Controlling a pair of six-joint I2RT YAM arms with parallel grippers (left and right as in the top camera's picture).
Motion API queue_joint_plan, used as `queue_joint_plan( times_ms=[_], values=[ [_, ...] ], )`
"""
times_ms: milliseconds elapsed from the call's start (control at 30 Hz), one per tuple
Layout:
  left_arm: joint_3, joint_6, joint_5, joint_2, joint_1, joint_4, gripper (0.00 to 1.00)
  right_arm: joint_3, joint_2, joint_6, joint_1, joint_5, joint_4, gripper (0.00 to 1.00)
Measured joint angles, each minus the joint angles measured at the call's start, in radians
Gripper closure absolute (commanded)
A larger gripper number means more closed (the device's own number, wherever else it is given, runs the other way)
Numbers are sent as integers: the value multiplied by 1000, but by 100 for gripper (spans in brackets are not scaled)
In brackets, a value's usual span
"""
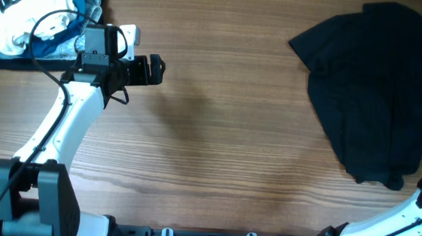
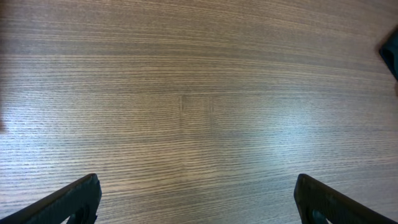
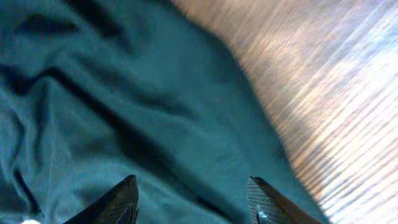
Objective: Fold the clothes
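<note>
The big plain black soft shirt (image 1: 375, 93) lies in a crumpled heap on the far right part of the brown wooden table (image 1: 217, 141). It is not flat and not folded, so I think the job is just at its start.

The right claw (image 3: 191, 190) hangs right over the shirt, near the edge where cloth meets wood. Its two fingers stand apart, with wrinkly cloth under the gap. I can see no cloth pinched between them. I think it is there to grab the shirt near that edge and pull it out flat.

The left claw (image 1: 154, 68) is well apart from the shirt, over bare wood on the left. Its fingers are spread wide and hold nothing. It seems to wait for its turn.

Just beside that arm, in the far left corner, sits a small pile of white, striped and blue clothes (image 1: 30, 13), out of the way.
</note>
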Motion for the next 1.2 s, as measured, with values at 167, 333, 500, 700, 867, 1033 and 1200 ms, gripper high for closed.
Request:
queue_joint_plan(
  times_ms=[167, 333, 500, 700, 867, 1033, 1200],
  values=[
    [0, 0, -3, 0, 0, 13, 0, -2, -34, -11, 149, 85, -32, 41],
    [0, 0, -3, 2, 0, 25, 0, -2, -213, -12, 212, 113, -57, 9],
    [0, 0, -4, 47, -3, 38, 0, -6, -214, -67, 240, 108, -34, 6],
    [0, 0, -3, 59, -50, 69, 0, -6, -211, -119, 504, 104, -24, 4],
    [0, -5, -3, 59, -53, 70, 0, -6, -105, -123, 679, 95, -12, 4],
    [0, -5, -3, 59, -53, 69, 0, -6, -44, -154, 763, 60, 23, 24],
    [0, -9, 8, 59, -60, 76, 0, -6, -23, -186, 793, 55, 49, 14]
  ],
)
